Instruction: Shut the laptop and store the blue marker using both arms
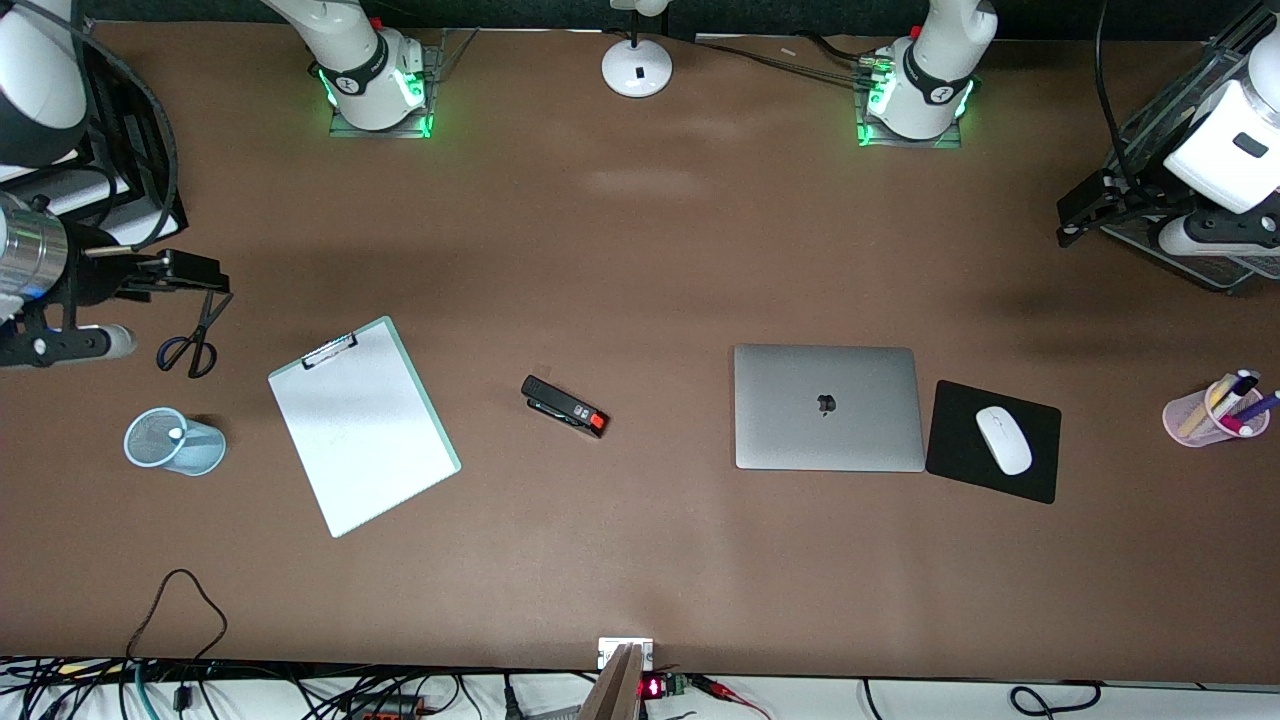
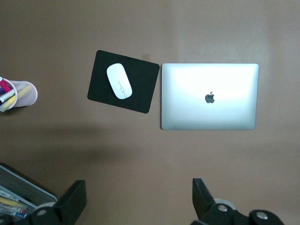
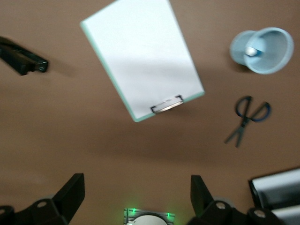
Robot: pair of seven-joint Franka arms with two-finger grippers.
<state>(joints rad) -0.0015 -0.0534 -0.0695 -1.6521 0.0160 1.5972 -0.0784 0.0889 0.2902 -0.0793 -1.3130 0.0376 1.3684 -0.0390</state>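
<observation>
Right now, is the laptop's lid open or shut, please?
Shut: the laptop lies flat, lid logo facing up, no keys or screen showing.

Arms (image 1: 360, 60) white, glossy, dark grey joint bands; bases lit green. Gripper fingers (image 2: 70, 204) black, blocky, with silver screws.

Brown table (image 1: 640, 250), matte top. Lying on it, from the right arm's end: light-blue mesh cup (image 1: 175, 441) with a white-tipped object inside; scissors (image 1: 195, 340) with dark blue handles; clipboard (image 1: 363, 424), pale green, clip toward the robots; black stapler (image 1: 564, 405) with a red end; laptop (image 1: 827, 407), silver-grey, lid shut, logo up; black mouse pad (image 1: 1030, 470) touching the laptop's edge, white mouse (image 1: 1003, 439) on it; pink mesh pen cup (image 1: 1215, 410) with pens. White round lamp base (image 1: 637, 67) between the arm bases.
</observation>
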